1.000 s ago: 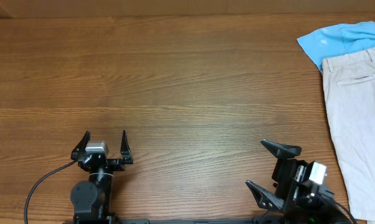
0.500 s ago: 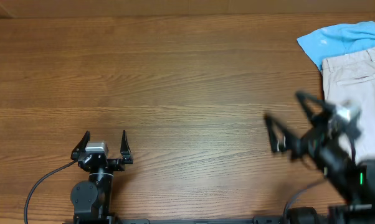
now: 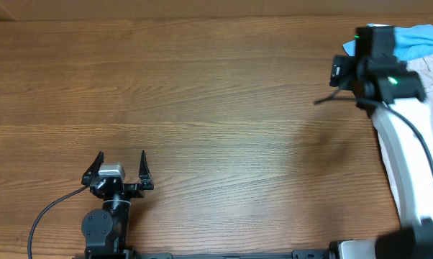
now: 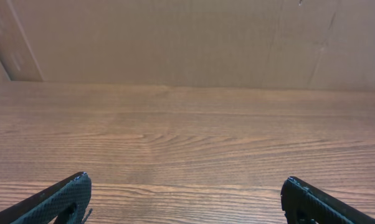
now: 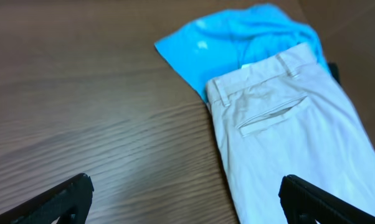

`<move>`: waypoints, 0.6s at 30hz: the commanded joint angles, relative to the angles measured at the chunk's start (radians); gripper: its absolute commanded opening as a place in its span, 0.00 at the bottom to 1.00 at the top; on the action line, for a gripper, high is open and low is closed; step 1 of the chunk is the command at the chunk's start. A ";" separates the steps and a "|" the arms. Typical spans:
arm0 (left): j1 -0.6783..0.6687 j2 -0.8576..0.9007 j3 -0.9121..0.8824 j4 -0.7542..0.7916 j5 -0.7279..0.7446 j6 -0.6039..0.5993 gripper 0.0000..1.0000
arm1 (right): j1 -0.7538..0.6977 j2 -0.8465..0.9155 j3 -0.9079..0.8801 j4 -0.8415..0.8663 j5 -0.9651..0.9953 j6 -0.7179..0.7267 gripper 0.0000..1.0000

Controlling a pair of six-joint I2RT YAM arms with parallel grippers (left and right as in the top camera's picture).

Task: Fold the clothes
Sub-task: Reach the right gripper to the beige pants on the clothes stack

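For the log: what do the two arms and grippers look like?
Both grippers have black, pointed fingers with a woven carbon-fibre texture. The left gripper carries a silver block above a black, round-jointed arm, with a black cable trailing off. The right arm has a white link, a second cable along it, and a black wrist housing with green lights.

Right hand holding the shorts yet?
No, the right hand is wide open, and the shorts lie flat ahead of it, ungripped.
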 commanded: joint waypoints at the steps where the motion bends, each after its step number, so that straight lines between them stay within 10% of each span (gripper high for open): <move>1: 0.006 -0.011 -0.005 0.001 -0.006 0.023 1.00 | -0.015 0.071 0.037 0.051 0.064 -0.048 1.00; 18: 0.006 -0.011 -0.005 0.001 -0.006 0.023 1.00 | -0.172 0.476 0.037 0.319 0.097 -0.269 1.00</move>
